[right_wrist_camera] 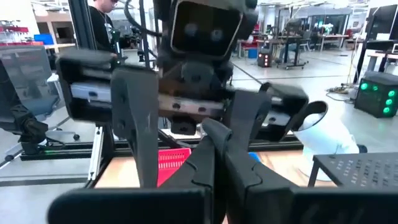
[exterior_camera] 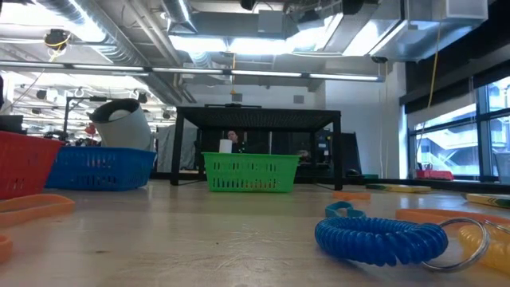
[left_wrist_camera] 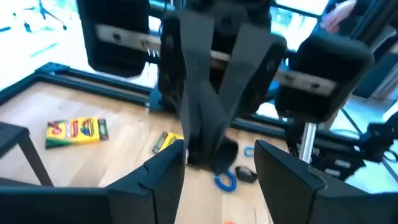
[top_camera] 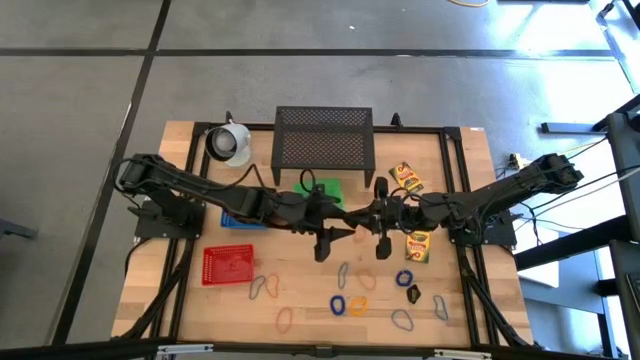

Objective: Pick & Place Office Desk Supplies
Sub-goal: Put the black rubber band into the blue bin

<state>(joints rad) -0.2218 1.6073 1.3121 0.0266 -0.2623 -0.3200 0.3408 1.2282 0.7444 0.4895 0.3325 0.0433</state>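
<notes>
Rubber-band loops point(top_camera: 345, 290) near front table edge point(top_camera: 300, 343), seemingly clear of both arms.

The right gripper point(right_wrist_camera: 219, 163) has its dark fingers pressed together, pointing at the left gripper point(right_wrist_camera: 186, 146) facing it close by with fingers spread. Behind lie a red basket point(right_wrist_camera: 173, 160), a white cup-like object point(right_wrist_camera: 323, 134), a black mesh stand point(right_wrist_camera: 360, 167) and a person point(right_wrist_camera: 102, 28).

The left gripper point(top_camera: 328, 238) and right gripper point(top_camera: 380, 240) hung close together mid-table, leaving little gap between. A red basket sat at the near left; rubber-band loops point(top_camera: 347, 304) crowded the near right.
</notes>
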